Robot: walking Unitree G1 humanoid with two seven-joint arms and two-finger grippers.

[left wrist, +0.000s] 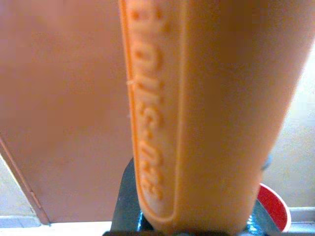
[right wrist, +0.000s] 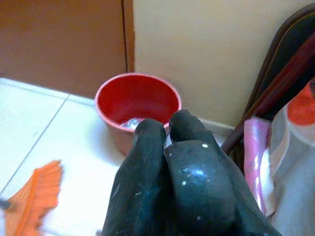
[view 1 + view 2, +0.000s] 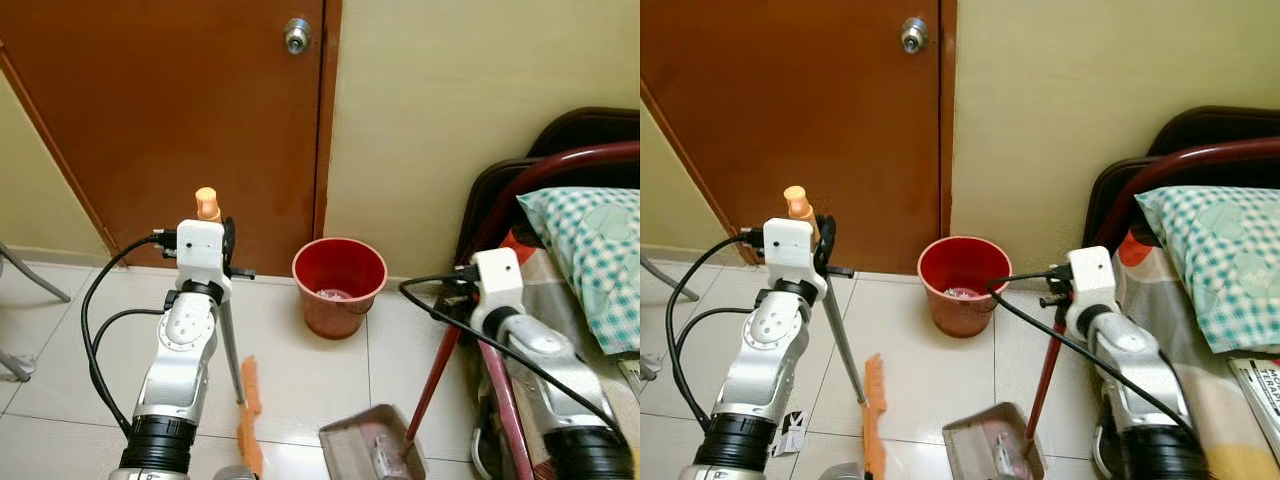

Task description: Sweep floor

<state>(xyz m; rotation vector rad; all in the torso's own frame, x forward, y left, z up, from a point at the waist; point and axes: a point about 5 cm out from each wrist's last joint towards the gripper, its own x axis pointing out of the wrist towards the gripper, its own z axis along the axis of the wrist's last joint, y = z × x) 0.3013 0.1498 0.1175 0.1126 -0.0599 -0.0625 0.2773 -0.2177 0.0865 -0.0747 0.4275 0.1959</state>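
head eyes: look forward and down from my head at floor, both sharing red bucket [image 3: 339,283], brown door [image 3: 790,110], bed edge | left wrist: very close on orange broom handle [image 1: 206,113], door behind | right wrist: looks past my black fingers [image 2: 197,187] toward the bucket and wall

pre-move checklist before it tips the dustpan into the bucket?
1. Broom held: ok. Left gripper is around the broom just under its orange grip.
2. Dustpan held: ok. Right gripper is on the red handle of the dustpan.
3. Dustpan loaded: cannot tell. Something lies in the pan, too unclear to name.
4. Bucket upright and open: ok. It stands by the wall beside the door.
5. Path from pan to bucket: ok. Bare tile lies between them.
6. Right jaws firmly closed on the handle: cannot tell. The wrist blocks them.
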